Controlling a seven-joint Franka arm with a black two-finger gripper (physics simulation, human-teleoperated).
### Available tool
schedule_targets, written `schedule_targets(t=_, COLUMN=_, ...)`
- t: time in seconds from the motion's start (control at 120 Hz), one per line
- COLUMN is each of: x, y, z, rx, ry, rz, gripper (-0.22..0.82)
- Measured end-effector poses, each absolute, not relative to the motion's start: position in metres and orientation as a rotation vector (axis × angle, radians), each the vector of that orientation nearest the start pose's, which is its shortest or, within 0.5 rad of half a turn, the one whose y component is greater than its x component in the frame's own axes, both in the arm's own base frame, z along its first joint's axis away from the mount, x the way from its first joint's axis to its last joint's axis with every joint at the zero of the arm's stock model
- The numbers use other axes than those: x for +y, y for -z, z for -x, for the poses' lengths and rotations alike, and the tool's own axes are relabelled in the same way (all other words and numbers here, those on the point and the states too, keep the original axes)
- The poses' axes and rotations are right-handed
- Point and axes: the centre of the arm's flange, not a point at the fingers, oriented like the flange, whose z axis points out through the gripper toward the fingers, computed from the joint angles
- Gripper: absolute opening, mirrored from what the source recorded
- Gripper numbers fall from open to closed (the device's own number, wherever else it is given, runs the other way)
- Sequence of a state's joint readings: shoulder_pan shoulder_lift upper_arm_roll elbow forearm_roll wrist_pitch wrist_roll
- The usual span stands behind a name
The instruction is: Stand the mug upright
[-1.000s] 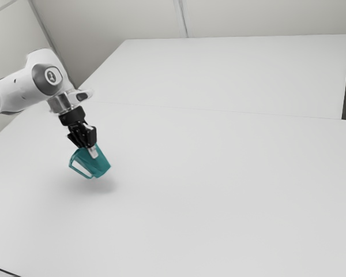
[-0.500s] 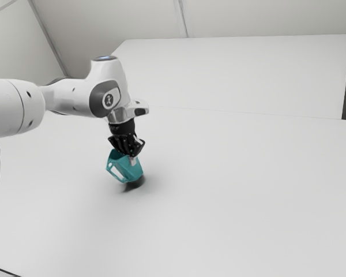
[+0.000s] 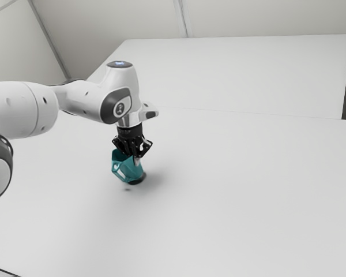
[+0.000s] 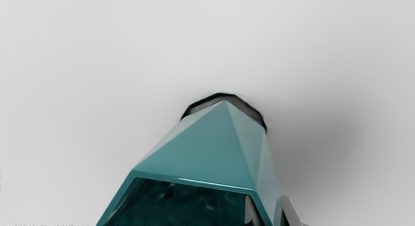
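In the exterior view my gripper (image 3: 136,158) points down at the teal mug (image 3: 128,169), its fingers at the rim. The mug leans slightly, opening up toward the hand, its handle toward the exterior view's left and its base low at the tabletop; whether all of the base touches cannot be told. In the wrist view one finger of the gripper (image 4: 269,210) is inside the teal mug (image 4: 207,145) and the other outside, shut on its wall. A dark band shows around the mug's far, lower end.
The white table (image 3: 236,190) surrounds the mug. Pale walls (image 3: 248,17) stand behind the table, and the arm's thick links (image 3: 23,108) reach in from the exterior view's left.
My hand has carried the mug toward the exterior view's right and turned to point more steeply down. The mug is less tilted and a little lower than at first.
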State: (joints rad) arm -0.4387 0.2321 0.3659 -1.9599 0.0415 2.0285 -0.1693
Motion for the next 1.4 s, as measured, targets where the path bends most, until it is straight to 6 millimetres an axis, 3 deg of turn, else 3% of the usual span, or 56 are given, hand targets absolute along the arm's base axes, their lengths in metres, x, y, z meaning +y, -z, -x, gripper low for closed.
schedule_targets(t=0.467, x=-0.043, y=-0.344, z=-0.583, rx=-0.273, ry=-0.203, rz=2.949, gripper=-0.18)
schedule_targets(t=0.675, x=-0.043, y=-0.345, z=-0.583, rx=-0.305, ry=-0.199, rz=2.95, gripper=0.24)
schedule_targets(t=0.8, x=-0.038, y=-0.353, z=-0.584, rx=-0.324, ry=-0.182, rz=2.952, gripper=0.4)
schedule_targets(t=1.067, x=-0.027, y=-0.392, z=-0.587, rx=-0.332, ry=-0.126, rz=2.961, gripper=0.55)
schedule_targets(t=1.4, x=0.012, y=-0.482, z=-0.589, rx=-0.356, ry=-0.022, rz=2.979, gripper=0.59)
